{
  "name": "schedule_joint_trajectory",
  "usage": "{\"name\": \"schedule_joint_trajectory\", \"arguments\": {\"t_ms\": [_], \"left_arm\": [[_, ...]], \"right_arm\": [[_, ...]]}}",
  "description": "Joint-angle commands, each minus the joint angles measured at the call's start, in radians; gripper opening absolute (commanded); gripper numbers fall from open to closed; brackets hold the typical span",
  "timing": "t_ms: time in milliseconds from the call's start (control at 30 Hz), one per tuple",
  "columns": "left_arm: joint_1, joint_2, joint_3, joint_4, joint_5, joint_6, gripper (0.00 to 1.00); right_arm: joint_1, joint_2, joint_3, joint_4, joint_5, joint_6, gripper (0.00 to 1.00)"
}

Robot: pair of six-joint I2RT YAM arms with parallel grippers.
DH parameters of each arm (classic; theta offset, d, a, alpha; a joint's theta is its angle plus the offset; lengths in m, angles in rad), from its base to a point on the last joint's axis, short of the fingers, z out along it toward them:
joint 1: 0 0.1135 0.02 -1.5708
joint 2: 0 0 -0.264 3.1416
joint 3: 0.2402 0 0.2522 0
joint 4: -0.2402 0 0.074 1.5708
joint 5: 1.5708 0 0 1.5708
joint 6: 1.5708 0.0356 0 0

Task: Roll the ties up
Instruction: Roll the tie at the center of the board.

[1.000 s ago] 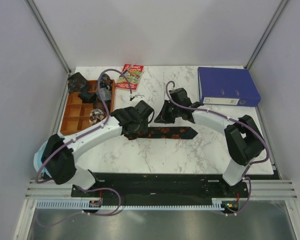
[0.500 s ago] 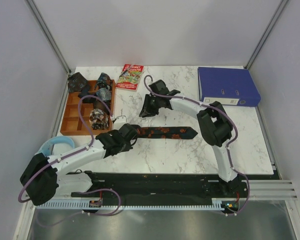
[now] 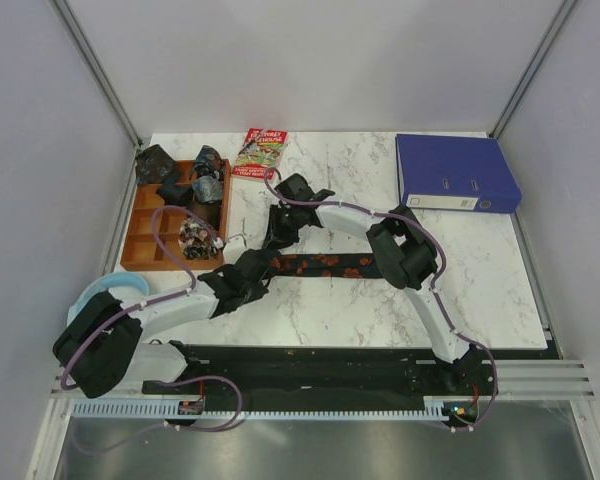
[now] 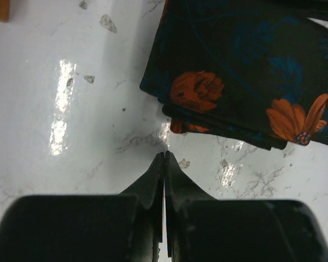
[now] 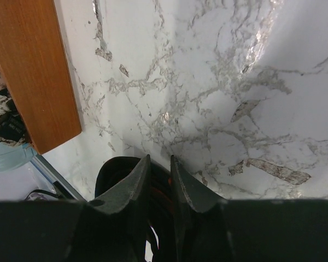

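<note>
The long tie (image 3: 330, 265), black with orange-red flowers, lies flat across the middle of the table. In the left wrist view its folded end (image 4: 235, 71) rests just beyond my left gripper (image 4: 164, 154), which is shut and empty, its tips on the marble a little short of the fabric. My right gripper (image 3: 278, 233) reaches over to the tie's left end. In the right wrist view a curl of dark, orange-marked fabric (image 5: 112, 174) sits around and between the fingertips, and the right gripper (image 5: 158, 158) is slightly open around it. Small dark tie bundles (image 3: 208, 188) lie in the tray.
A wooden compartment tray (image 3: 145, 235) stands at the left, and its edge (image 5: 38, 71) shows near the right gripper. A red-and-green booklet (image 3: 260, 152) lies at the back. A blue binder (image 3: 455, 172) sits at the back right.
My left gripper has shut and drawn back off the tie toward the near left. My right arm has swung left to the tie's left end, with its jaws slightly wider around the fabric.
</note>
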Motion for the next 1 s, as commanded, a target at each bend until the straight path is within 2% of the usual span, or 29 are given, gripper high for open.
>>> {"name": "schedule_joint_trajectory", "arguments": {"t_ms": [0, 533, 967], "left_arm": [[0.03, 0.064, 0.05, 0.089, -0.026, -0.044, 0.02], [0.09, 0.241, 0.169, 0.115, -0.049, -0.061, 0.02], [0.105, 0.276, 0.203, 0.119, -0.042, -0.046, 0.02]], "right_arm": [[-0.001, 0.019, 0.033, 0.003, -0.004, -0.003, 0.28], [0.005, 0.023, -0.01, 0.021, -0.038, 0.014, 0.27], [-0.007, 0.039, -0.003, 0.032, -0.038, 0.018, 0.26]]}}
